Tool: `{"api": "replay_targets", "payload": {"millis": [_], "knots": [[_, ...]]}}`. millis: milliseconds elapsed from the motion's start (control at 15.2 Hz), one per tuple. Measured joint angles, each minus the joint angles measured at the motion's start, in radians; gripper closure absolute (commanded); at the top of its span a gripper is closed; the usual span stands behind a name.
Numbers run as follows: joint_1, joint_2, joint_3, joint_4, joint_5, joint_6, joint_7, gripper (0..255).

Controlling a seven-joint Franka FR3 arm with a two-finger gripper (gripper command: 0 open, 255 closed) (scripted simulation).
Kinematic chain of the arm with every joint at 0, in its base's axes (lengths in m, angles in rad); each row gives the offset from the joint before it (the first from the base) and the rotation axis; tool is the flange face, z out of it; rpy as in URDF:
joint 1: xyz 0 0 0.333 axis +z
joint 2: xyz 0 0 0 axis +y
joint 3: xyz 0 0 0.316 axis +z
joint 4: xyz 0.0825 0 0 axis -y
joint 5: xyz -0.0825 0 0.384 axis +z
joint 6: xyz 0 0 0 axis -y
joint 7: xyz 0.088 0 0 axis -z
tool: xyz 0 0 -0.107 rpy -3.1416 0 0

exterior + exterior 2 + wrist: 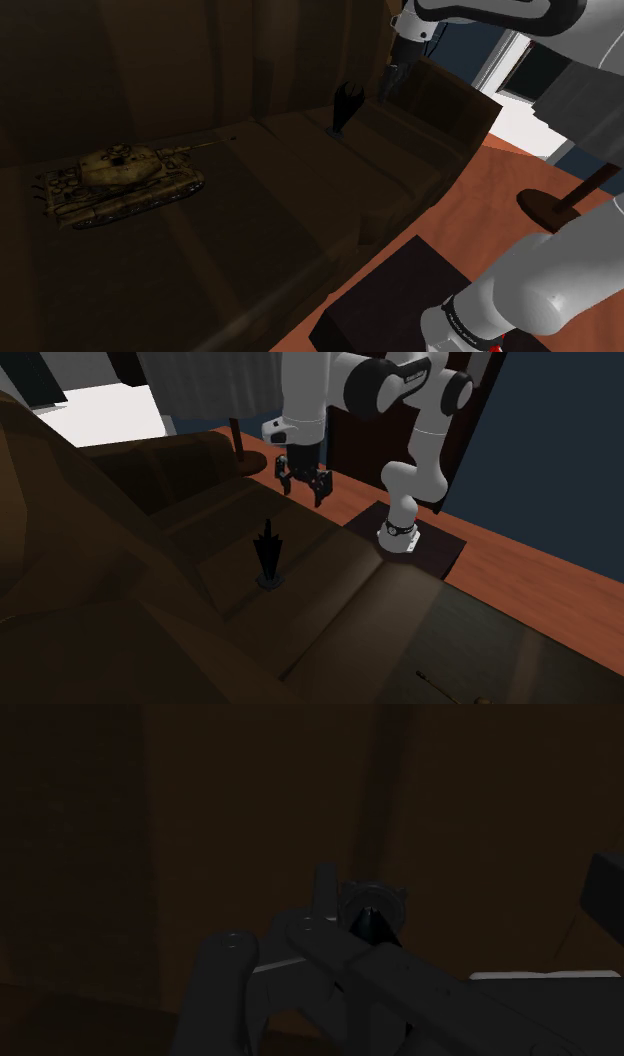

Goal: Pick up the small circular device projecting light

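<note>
A broad dark-brown sofa (250, 230) is seen spread across the shoulder view, with a red-brown wooden floor (520, 567) beyond its near edge. The white arm (400, 397) is raised from its black stand (385, 300) and bent over the sofa's end. A camouflaged model tank (120, 180) is set on the seat at the shoulder view's far left, well apart from everything else. The black gripper (303, 485) is held in the air above the sofa's end nearest the stand, its fingers (322, 490) spread apart and nothing clasped between them. The small black device (268, 557), a round base topped by an upright spiked shape, is stood on the seat cushion. It is placed lower than the gripper, to the second exterior view's left and nearer that camera, untouched by the hand.
</note>
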Motion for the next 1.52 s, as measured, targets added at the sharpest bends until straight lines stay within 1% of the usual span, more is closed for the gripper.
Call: {"api": "replay_targets", "payload": {"millis": [132, 198, 264, 396, 594, 660, 726, 1122, 1188, 1518], "knots": [[0.0, 0.078, -0.007, 0.099, 0.022, -0.015, -0.049, 0], [-0.001, 0.121, -0.009, 0.167, 0.034, -0.037, -0.073, 0], [-0.004, 0.156, -0.013, 0.206, 0.046, -0.038, -0.099, 0], [-0.008, 0.245, -0.013, 0.329, 0.071, -0.068, -0.141, 0], [-0.025, 0.398, -0.01, 0.56, 0.109, -0.14, -0.198, 0], [-0.026, 0.415, -0.008, 0.581, 0.114, -0.143, -0.204, 0], [-0.027, 0.419, -0.007, 0.577, 0.115, -0.135, -0.208, 0], [-0.023, 0.392, -0.006, 0.461, 0.112, -0.046, -0.213, 0], [-0.023, 0.388, -0.006, 0.451, 0.111, -0.039, -0.213, 255], [-0.023, 0.385, -0.006, 0.444, 0.112, -0.033, -0.215, 255]]}}
